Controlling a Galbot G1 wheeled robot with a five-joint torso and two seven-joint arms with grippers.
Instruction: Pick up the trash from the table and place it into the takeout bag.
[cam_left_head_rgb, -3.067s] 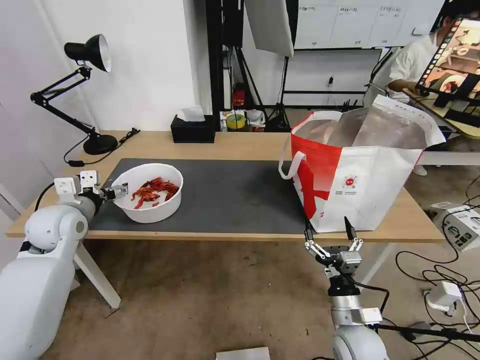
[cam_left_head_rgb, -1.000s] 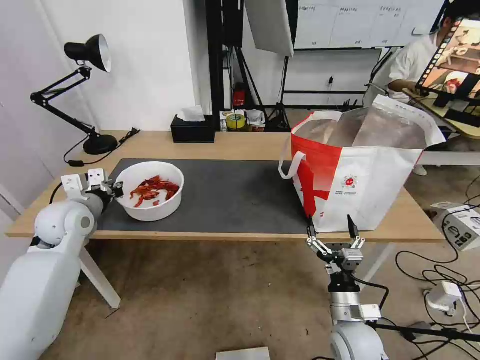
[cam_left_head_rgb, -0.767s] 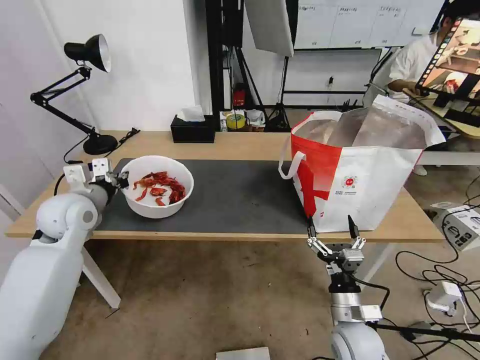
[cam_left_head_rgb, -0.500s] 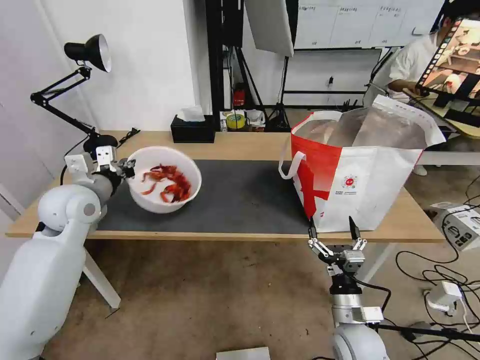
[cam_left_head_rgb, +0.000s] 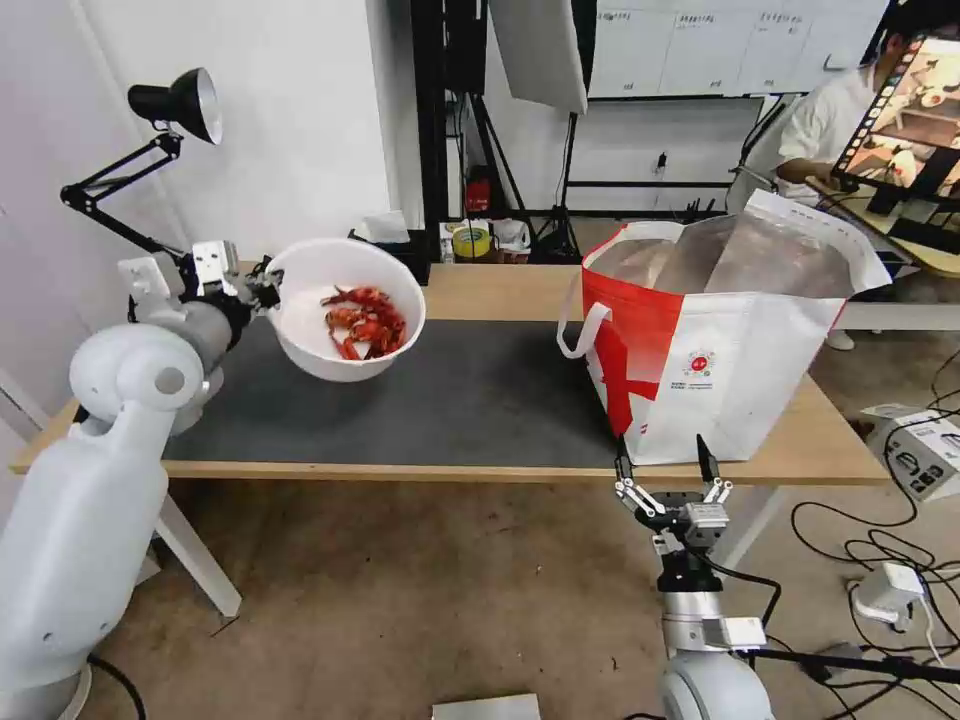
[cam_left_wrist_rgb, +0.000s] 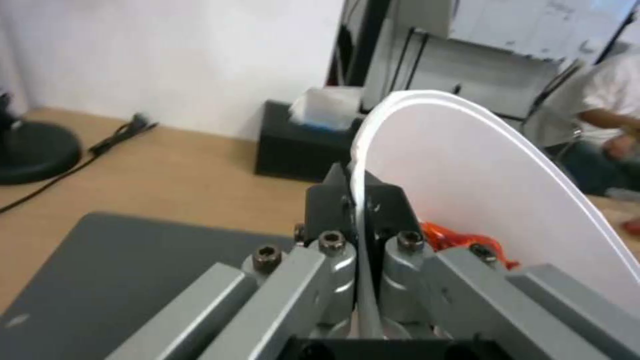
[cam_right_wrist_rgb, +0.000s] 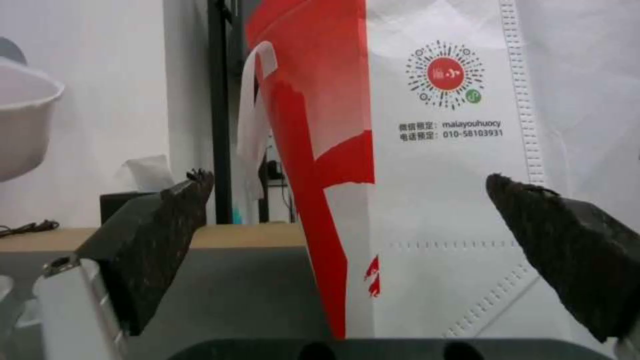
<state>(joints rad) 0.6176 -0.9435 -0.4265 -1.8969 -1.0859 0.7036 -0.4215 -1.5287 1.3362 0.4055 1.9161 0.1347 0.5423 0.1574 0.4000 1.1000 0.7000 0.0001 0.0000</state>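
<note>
Studio lab: softbox (cam_left_head_rgb: 540, 50), tripods (cam_left_head_rgb: 560, 215)

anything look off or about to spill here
The white bowl is tilted: the left gripper pinches only its rim and holds it above the grey mat, so the crayfish shells have slid to the low side. Nothing has spilled. The takeout bag stands upright; the right gripper waits open at the table's front edge.
</note>
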